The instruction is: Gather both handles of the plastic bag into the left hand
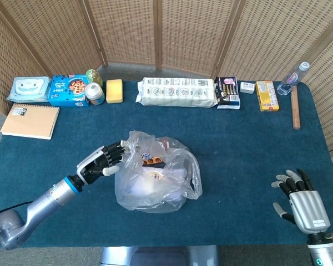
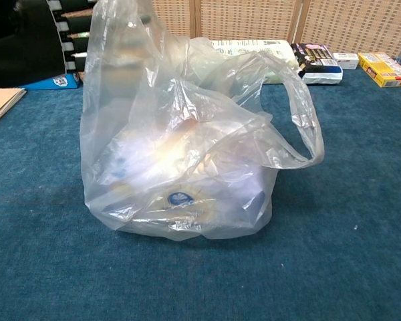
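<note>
A clear plastic bag holding several small items stands at the middle of the blue table. My left hand is at the bag's left side with its fingers curled on the left handle, which is drawn up and to the left. On the bag's right side the other handle hangs as a free loop that nothing touches. My right hand is open, fingers spread, near the table's front right corner, far from the bag. The chest view does not show it.
Along the back edge lie a wipes pack, a cookie box, cans, a yellow sponge, a long tissue pack, small boxes, a bottle and a wooden stick. At the far left lies a notebook.
</note>
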Robot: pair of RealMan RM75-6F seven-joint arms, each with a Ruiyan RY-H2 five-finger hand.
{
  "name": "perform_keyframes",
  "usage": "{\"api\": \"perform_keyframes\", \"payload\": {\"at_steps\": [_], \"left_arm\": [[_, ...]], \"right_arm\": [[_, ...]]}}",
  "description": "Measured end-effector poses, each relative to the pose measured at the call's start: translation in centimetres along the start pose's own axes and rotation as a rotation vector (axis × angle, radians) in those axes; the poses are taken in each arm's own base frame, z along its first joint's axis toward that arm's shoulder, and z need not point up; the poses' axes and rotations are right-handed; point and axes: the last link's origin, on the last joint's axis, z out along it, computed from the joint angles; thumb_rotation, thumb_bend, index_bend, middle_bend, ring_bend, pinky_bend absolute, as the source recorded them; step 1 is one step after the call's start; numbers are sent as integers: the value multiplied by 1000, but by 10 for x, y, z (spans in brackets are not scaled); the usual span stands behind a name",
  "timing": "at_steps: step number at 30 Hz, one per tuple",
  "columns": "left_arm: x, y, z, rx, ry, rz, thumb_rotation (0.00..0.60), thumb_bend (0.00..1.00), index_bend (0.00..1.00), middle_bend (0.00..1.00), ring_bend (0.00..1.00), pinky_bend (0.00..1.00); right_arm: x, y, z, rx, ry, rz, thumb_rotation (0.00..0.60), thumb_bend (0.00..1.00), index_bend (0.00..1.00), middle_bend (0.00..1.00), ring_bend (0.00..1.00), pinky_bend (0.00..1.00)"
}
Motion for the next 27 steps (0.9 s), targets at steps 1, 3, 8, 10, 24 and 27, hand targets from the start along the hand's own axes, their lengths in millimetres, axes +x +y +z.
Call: {"api": "perform_keyframes", "payload": {"at_steps": [1, 3, 8, 10, 24, 27], "left_arm": [[0, -2, 1, 18, 4, 12, 326, 158, 207, 210, 163, 284], [-1, -4, 4, 41, 8, 25, 322, 158, 208, 210, 163, 284], [-10, 0, 19, 60, 0, 46, 311, 158, 161, 210, 164, 284], [-15, 3, 25, 60, -13, 50, 301, 158, 135, 210, 163, 285], [-33, 18, 55, 71, -32, -81, 292, 158, 89, 210, 158, 286], [-34, 21, 59, 62, -21, -167, 311, 164, 90, 210, 159, 286]], "right_arm": [[0, 0, 0, -1, 0, 1, 600, 281, 366, 292, 173, 76], [0, 1, -1, -2, 1, 1, 600, 281, 367, 292, 173, 76], [1, 2, -1, -1, 5, 3, 600, 282, 372, 294, 173, 76], [2, 2, -1, 2, 9, 6, 600, 282, 377, 295, 173, 76], [1, 5, -3, 5, 15, 16, 600, 284, 385, 299, 173, 74], [1, 5, -3, 7, 17, 16, 600, 283, 386, 300, 173, 74]]}}
